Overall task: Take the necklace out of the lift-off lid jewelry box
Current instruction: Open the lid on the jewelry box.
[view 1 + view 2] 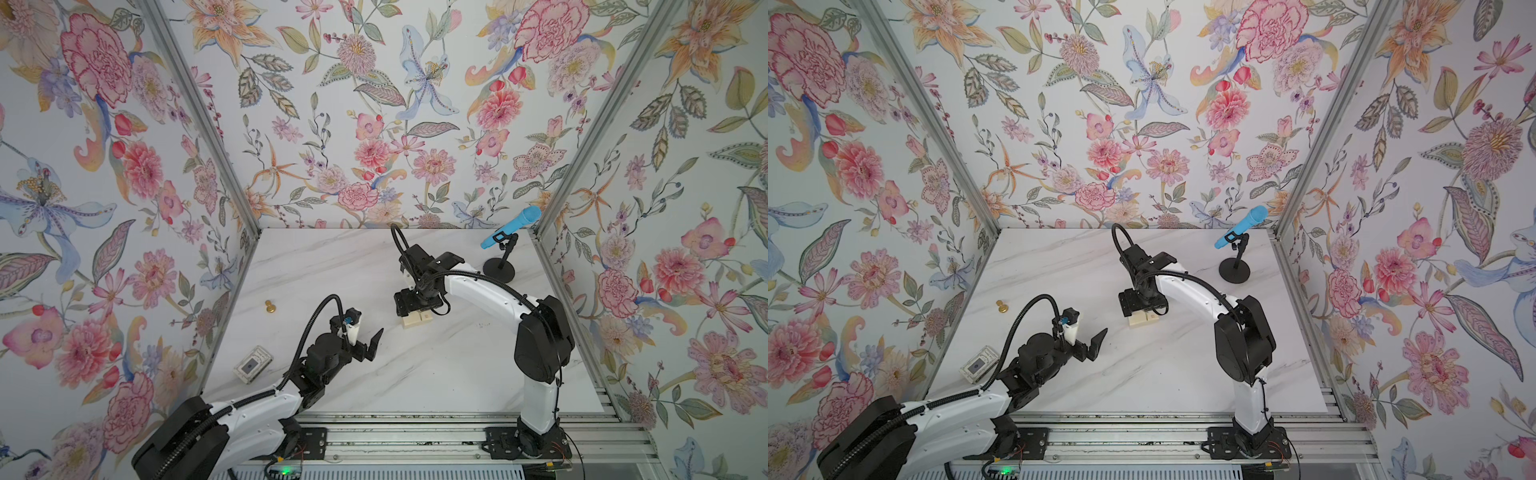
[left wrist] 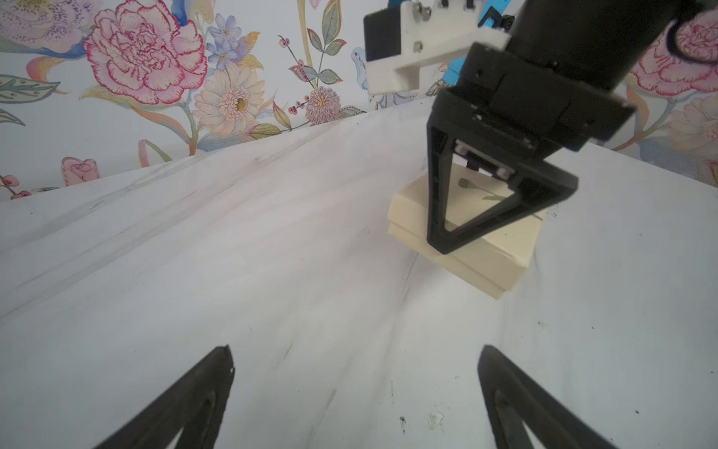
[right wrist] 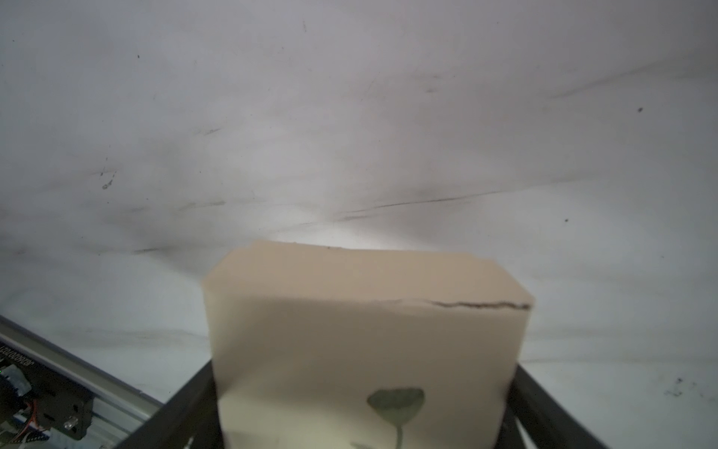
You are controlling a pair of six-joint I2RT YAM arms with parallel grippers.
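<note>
The lift-off lid jewelry box (image 1: 417, 321) (image 1: 1143, 320) is a small cream box at mid-table, its lid on. My right gripper (image 1: 417, 311) (image 3: 361, 408) reaches down over it, fingers pressed on two opposite sides of the lid. In the right wrist view the box (image 3: 365, 330) fills the gap between the jaws, with a dark seam between lid and base at one corner. The left wrist view shows the box (image 2: 478, 256) behind a right finger (image 2: 437, 202). My left gripper (image 1: 368, 338) (image 2: 357, 350) hangs open and empty, left of the box. The necklace is hidden.
A small gold knob (image 1: 270, 307) lies at the left of the marble table. A small white case with a dark window (image 1: 252, 365) sits near the left wall. A blue microphone (image 1: 511, 227) on a black stand (image 1: 498, 270) occupies the back right corner.
</note>
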